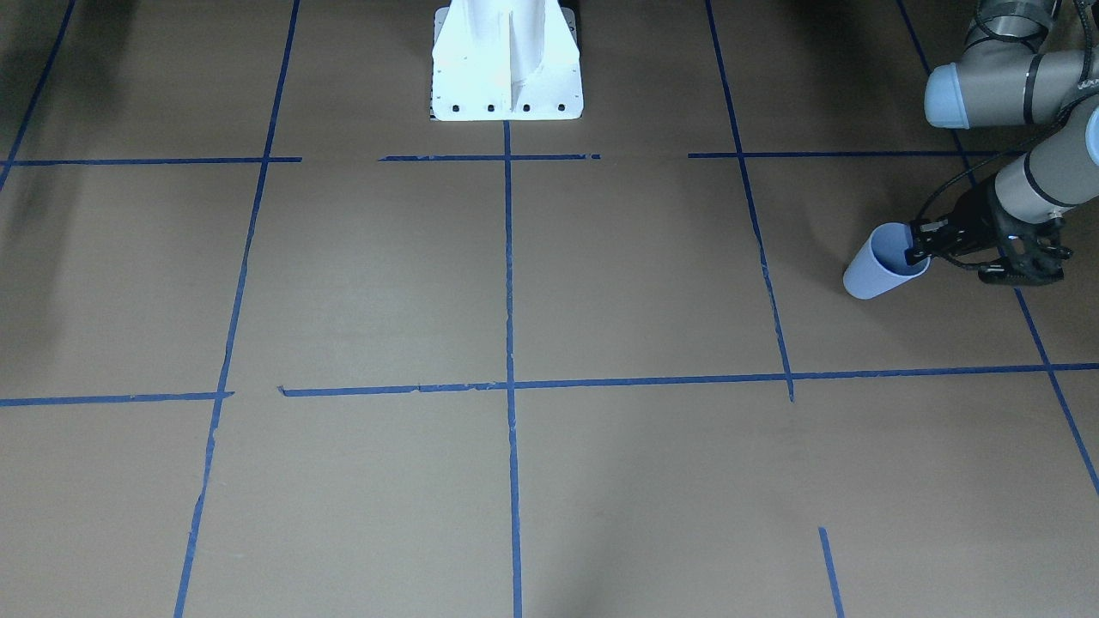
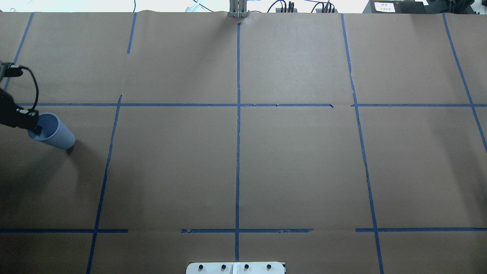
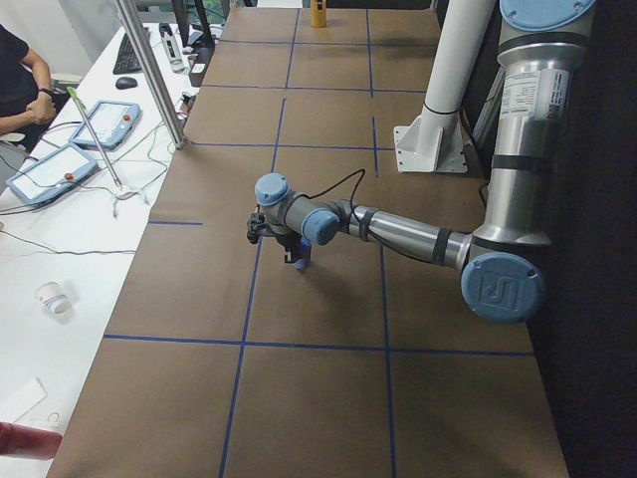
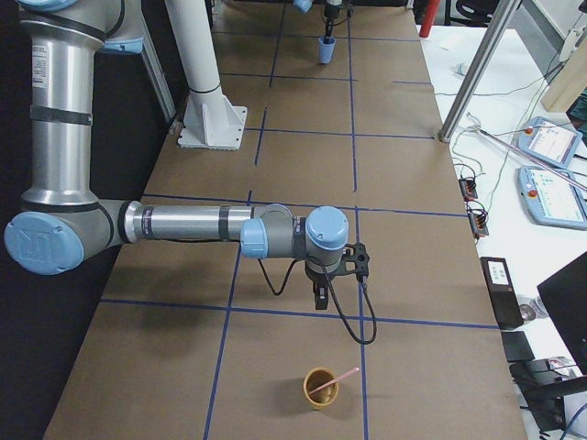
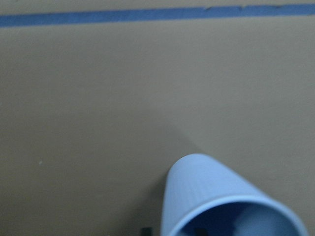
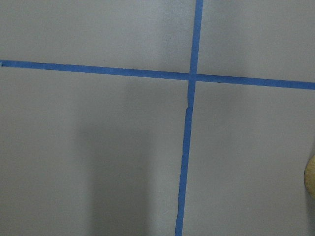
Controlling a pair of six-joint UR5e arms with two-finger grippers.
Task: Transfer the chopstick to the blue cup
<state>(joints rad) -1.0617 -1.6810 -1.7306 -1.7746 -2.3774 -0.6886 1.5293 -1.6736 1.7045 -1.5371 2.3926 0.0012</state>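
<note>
The blue cup (image 1: pixel 876 273) is held tilted above the table near its left end; it also shows in the overhead view (image 2: pixel 57 134), the right exterior view (image 4: pixel 326 48) and the left wrist view (image 5: pixel 206 191). My left gripper (image 1: pixel 915 251) is shut on the cup's rim, one finger inside and one outside; it also shows in the overhead view (image 2: pixel 34 127). One pinkish chopstick (image 4: pixel 336 379) leans in a brown cup (image 4: pixel 321 392) at the table's right end. My right gripper (image 4: pixel 319 293) hangs above the table just short of that cup; I cannot tell whether it is open or shut.
The white pedestal base (image 1: pixel 506 77) stands at the robot's middle. Blue tape lines (image 2: pixel 237 114) grid the brown table. A side table with tablets (image 4: pixel 550 174) and cables runs along the far edge. A person (image 3: pixel 20 90) sits there.
</note>
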